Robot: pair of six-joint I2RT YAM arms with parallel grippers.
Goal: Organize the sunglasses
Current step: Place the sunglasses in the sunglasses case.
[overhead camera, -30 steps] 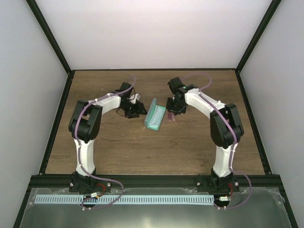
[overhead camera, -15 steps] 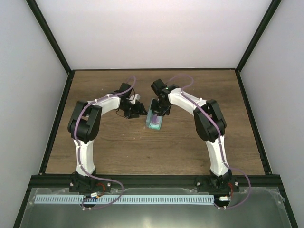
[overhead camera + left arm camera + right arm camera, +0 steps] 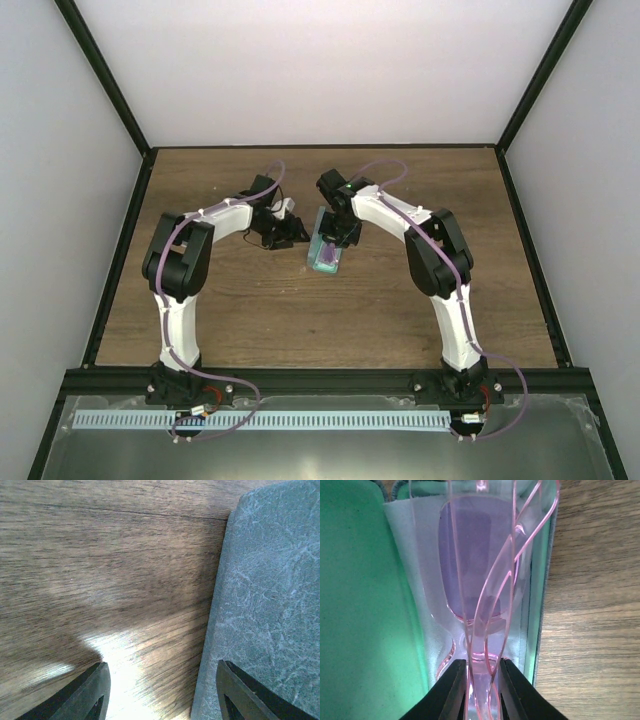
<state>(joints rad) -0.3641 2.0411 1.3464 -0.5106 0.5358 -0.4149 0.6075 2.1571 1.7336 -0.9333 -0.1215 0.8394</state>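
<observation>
The right gripper [image 3: 482, 690] pinches the sunglasses [image 3: 470, 565] by the frame, holding them over the cloth [image 3: 407, 555] in the open case [image 3: 355, 605]. Released crooked, their arms could catch the rim. Beyond, the left gripper [image 3: 162, 695] stands spread beside the case's shell, grasping nothing

Top external: fixed high, above and behind arm bases, facing forward and down; far off, whole brown wood-grain tabletop [image 3: 250, 310] and both arms in frame

Left wrist: rides on left gripper [image 3: 161, 690], faces down, very close; tabletop grain fills most of frame, shell of textured grey-blue oblong case [image 3: 270, 605] along right side, own dark fingertips at bottom edge

Right wrist: rides on right gripper [image 3: 482, 690], looks along own fingers into case's green lining, very close; thin pink-purple translucent sunglasses [image 3: 480, 580] fill centre

Shared: case and tabletop appear in all three views
</observation>
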